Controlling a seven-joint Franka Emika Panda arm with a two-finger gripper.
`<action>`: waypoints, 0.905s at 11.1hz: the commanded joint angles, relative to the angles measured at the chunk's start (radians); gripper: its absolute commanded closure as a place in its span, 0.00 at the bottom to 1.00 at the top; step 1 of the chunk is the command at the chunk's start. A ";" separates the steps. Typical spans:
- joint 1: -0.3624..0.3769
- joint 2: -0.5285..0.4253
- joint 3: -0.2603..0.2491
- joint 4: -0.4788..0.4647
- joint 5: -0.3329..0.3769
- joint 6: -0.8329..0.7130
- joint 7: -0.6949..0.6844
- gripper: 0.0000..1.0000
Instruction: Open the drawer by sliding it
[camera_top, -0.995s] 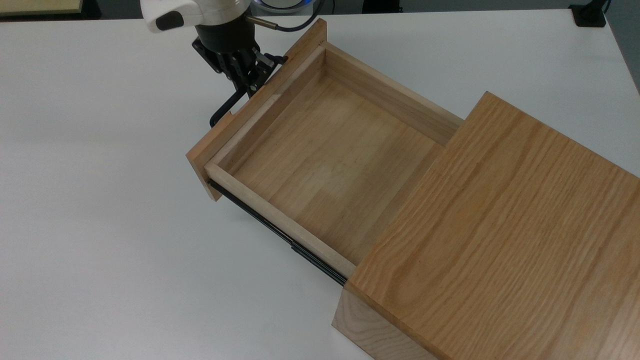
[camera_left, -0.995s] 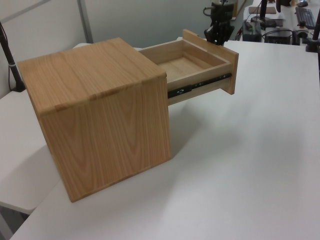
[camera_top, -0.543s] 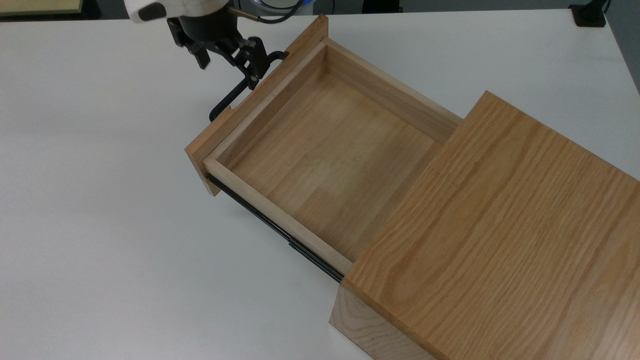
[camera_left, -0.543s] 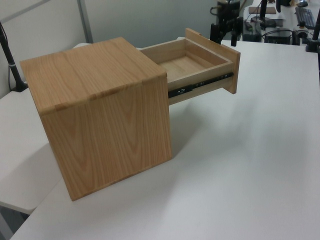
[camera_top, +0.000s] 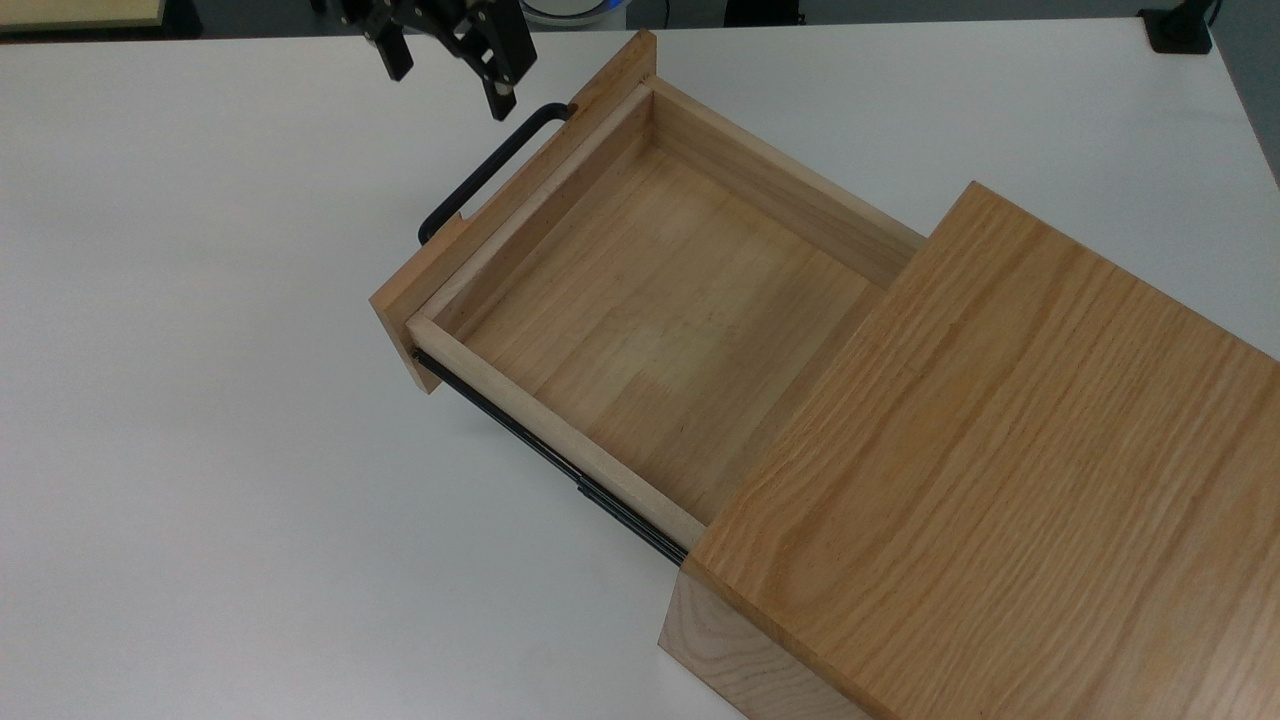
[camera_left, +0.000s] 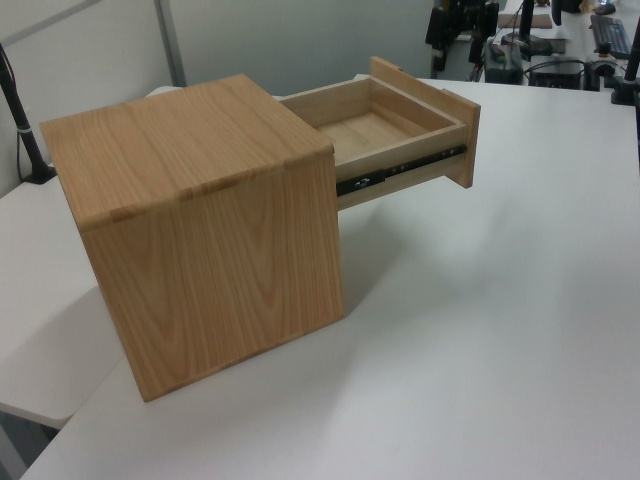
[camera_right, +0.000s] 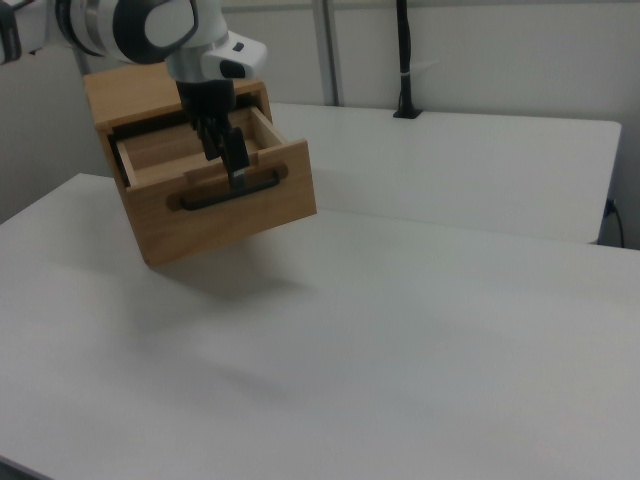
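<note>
1. White surface (camera_top: 200, 450) carries one oak casing (camera_top: 1000, 480) with one drawer (camera_top: 650, 310) standing far out of it, toward the top view's left.
2. A second ago the jaws were clamped on the single black handle (camera_top: 490, 170); now the gripper (camera_top: 445, 75) has let go and lifted clear, jaws spread and empty.
3. The drawer sits as it did half a second ago, so the slide looks finished.
4. Count: one side rail (camera_left: 400, 170) shows in the left view.

Tool (camera_top: 447, 68) raised, fingers (camera_top: 497, 62) spread apart (holding nothing), pointing down
</note>
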 joint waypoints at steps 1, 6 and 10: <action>-0.004 -0.047 -0.008 0.029 0.050 -0.047 0.045 0.00; 0.159 -0.106 -0.147 -0.008 0.021 -0.066 0.011 0.00; 0.234 -0.094 -0.197 -0.017 -0.068 -0.060 -0.332 0.00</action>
